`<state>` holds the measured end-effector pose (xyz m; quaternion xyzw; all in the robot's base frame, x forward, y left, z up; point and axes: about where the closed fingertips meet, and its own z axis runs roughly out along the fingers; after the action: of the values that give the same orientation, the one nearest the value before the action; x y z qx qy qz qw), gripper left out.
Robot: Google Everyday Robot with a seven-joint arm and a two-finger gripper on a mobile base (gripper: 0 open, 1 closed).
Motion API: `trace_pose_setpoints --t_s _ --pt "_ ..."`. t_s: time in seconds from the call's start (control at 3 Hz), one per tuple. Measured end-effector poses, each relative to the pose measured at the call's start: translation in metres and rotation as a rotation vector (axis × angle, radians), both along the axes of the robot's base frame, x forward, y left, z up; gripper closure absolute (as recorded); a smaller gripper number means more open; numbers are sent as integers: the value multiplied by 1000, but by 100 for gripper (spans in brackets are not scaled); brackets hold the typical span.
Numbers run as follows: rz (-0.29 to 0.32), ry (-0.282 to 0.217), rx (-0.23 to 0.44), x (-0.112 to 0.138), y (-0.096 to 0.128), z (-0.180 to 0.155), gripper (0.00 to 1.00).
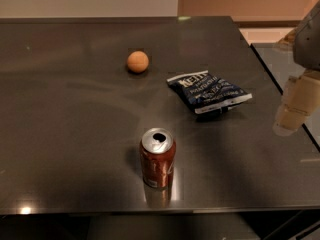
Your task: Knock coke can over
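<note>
The coke can (157, 158) is a small red can with a silver top and an open pull-tab hole. It stands upright on the dark table (65, 134), near the front edge, a little right of centre. My gripper (295, 106) hangs at the right edge of the view, above the table's right side, well to the right of the can and apart from it.
A dark blue chip bag (209, 91) lies flat behind and to the right of the can, between it and the gripper. An orange ball (137, 61) rests further back, left of centre. The table's right edge runs under the gripper, with a second surface (280, 64) beyond it.
</note>
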<state>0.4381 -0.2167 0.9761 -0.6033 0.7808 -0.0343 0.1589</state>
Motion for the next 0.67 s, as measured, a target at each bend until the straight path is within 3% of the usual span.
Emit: trace_pose_setpoints --t_s 0.33,0.67 --pt "0 0 0 0 0 0 0" --pt "41 14 47 1 14 0 0"
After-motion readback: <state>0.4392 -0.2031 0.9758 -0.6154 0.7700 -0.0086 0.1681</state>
